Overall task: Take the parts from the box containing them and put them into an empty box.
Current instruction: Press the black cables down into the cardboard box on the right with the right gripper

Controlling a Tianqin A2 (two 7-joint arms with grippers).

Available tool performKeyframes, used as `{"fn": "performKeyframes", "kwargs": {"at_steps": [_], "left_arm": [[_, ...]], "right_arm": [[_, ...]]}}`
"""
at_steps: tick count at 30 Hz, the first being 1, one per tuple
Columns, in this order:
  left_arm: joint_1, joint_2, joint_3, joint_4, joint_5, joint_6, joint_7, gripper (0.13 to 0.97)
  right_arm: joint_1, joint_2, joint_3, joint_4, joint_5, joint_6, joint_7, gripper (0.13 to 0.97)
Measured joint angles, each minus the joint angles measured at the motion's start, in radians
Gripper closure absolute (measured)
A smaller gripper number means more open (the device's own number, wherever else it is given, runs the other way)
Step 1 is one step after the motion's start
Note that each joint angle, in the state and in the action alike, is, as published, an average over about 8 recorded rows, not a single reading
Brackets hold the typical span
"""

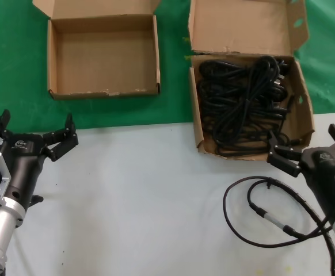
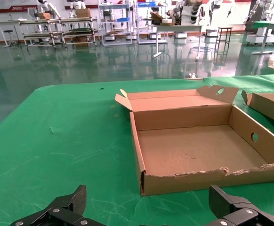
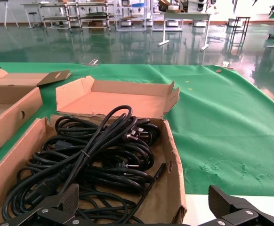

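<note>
Several black power cords (image 1: 242, 103) lie tangled in the deeper cardboard box (image 1: 195, 123) at the far right, its lid flap open. The shallow empty box (image 1: 104, 57) sits at the far left on green cloth. My right gripper (image 1: 311, 144) is open and empty, straddling the full box's near right corner. In the right wrist view one of its fingers (image 3: 64, 202) is over the cords (image 3: 104, 150) and the other is over the white surface beyond the box wall (image 3: 174, 188). My left gripper (image 1: 34, 127) is open and empty, short of the empty box's front wall (image 2: 198, 181).
A thin black cable with a silver connector (image 1: 271, 213) loops on the white table surface (image 1: 144, 195) near my right arm. Green cloth (image 1: 173, 109) covers the far half. The boxes stand side by side with a gap between them.
</note>
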Motion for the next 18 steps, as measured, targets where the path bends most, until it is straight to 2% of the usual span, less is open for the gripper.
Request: {"fn": "performKeyframes", "kwargs": {"at_steps": [6, 11, 14, 18], "left_arm": [[0.000, 0.000, 0.000, 0.000, 0.000, 0.000, 0.000, 0.229], [0.000, 0.000, 0.000, 0.000, 0.000, 0.000, 0.000, 0.248], [0.000, 0.000, 0.000, 0.000, 0.000, 0.000, 0.000, 0.302], [0.000, 0.000, 0.000, 0.000, 0.000, 0.000, 0.000, 0.375]], "right_arm": [[-0.002, 0.000, 0.002, 0.004, -0.003, -0.004, -0.004, 0.129], [-0.013, 0.001, 0.019, 0.027, -0.019, -0.024, -0.031, 0.129], [-0.022, 0.001, 0.049, 0.050, -0.030, -0.065, -0.092, 0.129], [-0.025, 0.006, 0.103, 0.080, -0.038, -0.164, -0.245, 0.129]]}}
